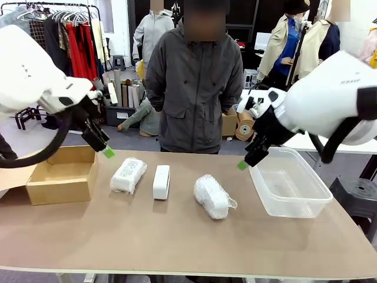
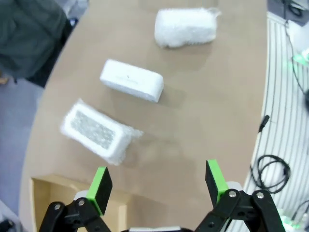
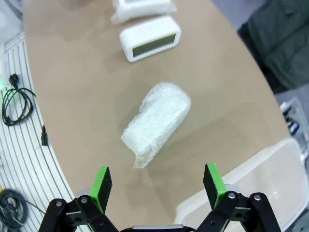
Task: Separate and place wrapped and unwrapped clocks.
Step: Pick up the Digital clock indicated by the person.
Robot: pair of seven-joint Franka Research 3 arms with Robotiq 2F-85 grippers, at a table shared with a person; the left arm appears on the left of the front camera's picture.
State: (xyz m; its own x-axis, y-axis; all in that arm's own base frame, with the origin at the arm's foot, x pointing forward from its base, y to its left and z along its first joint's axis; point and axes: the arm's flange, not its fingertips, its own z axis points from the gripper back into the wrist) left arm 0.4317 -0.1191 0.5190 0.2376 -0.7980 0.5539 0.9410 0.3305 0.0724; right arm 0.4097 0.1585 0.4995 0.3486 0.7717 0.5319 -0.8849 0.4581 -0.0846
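Three clocks lie in a row on the brown table. A bubble-wrapped clock (image 1: 128, 174) (image 2: 98, 131) is at the left, a bare white clock (image 1: 161, 181) (image 2: 132, 80) (image 3: 150, 44) in the middle, and a second wrapped clock (image 1: 211, 196) (image 2: 185, 26) (image 3: 157, 121) at the right. My left gripper (image 1: 108, 152) (image 2: 158, 186) hangs open above the table, left of the left wrapped clock, holding nothing. Near the clear bin, my right gripper (image 1: 242, 165) (image 3: 157, 186) is open and empty, above and right of the right wrapped clock.
An open cardboard box (image 1: 63, 174) (image 2: 46, 203) stands at the table's left. A clear plastic bin (image 1: 290, 183) (image 3: 251, 188) stands at the right. A person (image 1: 194, 88) stands at the far edge behind the clocks.
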